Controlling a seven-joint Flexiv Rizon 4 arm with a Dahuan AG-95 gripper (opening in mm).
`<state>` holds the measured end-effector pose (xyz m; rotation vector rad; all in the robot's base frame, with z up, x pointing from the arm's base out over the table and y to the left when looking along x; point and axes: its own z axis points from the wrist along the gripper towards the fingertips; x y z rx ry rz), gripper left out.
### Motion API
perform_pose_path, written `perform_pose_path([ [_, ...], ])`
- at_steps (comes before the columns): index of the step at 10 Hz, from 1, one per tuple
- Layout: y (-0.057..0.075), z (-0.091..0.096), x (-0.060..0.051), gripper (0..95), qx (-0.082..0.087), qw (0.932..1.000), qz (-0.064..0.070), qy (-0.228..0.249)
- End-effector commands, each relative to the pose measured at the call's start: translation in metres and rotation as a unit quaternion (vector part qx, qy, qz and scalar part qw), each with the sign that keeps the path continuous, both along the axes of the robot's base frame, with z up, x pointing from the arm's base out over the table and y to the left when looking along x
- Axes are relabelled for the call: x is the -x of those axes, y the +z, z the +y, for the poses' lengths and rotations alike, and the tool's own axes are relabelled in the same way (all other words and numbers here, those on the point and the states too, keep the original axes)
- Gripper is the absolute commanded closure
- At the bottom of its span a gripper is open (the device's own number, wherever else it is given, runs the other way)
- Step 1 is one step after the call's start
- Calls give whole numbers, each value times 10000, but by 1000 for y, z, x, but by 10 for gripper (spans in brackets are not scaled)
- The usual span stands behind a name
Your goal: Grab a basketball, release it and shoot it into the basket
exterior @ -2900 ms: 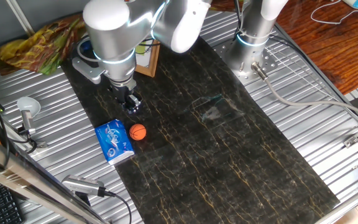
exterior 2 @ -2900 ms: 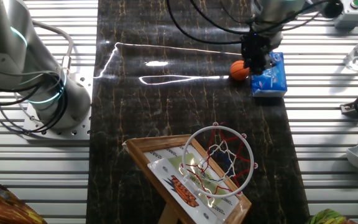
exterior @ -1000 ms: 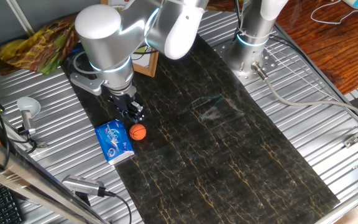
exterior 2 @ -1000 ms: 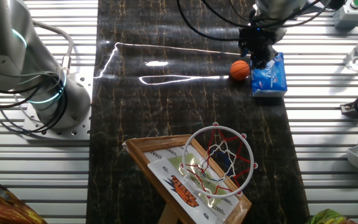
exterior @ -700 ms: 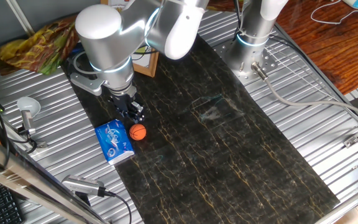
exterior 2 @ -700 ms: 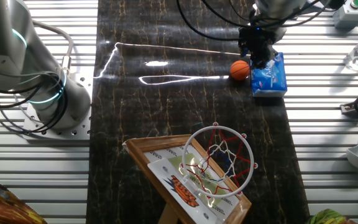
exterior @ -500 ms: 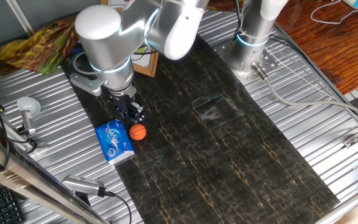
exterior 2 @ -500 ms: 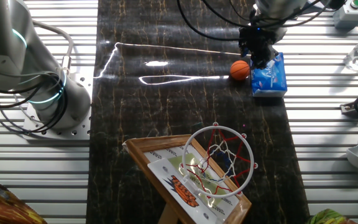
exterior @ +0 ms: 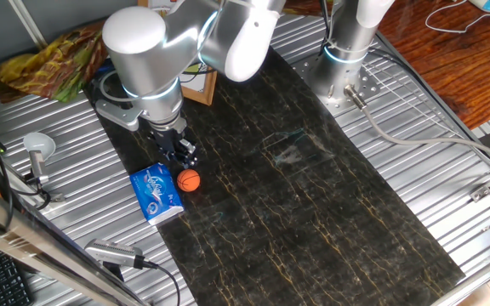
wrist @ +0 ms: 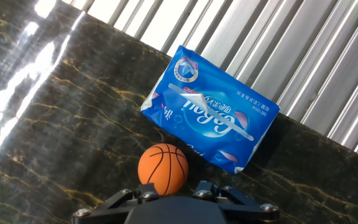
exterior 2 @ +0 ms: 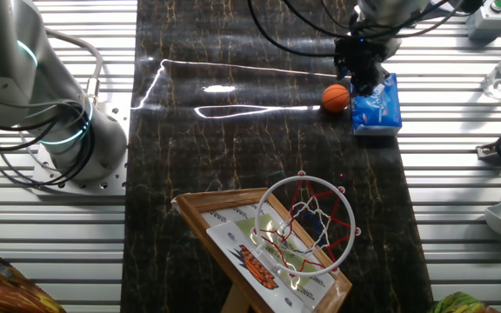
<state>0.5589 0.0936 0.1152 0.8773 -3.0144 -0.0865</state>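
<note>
1. One fixed view looks down from high beside the table, across the dark mat (exterior: 313, 195).
2. The other fixed view faces back from behind the basket (exterior 2: 307, 228).
3. The hand view sits close above the basketball (wrist: 163, 168), seen by all three.

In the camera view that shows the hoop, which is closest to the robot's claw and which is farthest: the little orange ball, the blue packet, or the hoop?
From the claw outward:
1 and 2. The basketball, just left of it, and the blue packet, just below and right of it, are too close to call.
3. The basket, clearly farthest, at the mat's near end.
</note>
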Motion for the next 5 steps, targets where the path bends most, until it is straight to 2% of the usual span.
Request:
perform_pose_path([
  [1, 0, 0, 0, 570, 0, 10000, -1, 1],
  [4, 0, 0, 0, 570, 0, 10000, -1, 1],
  [5, 0, 0, 0, 570, -24, 9995, 231, 212],
])
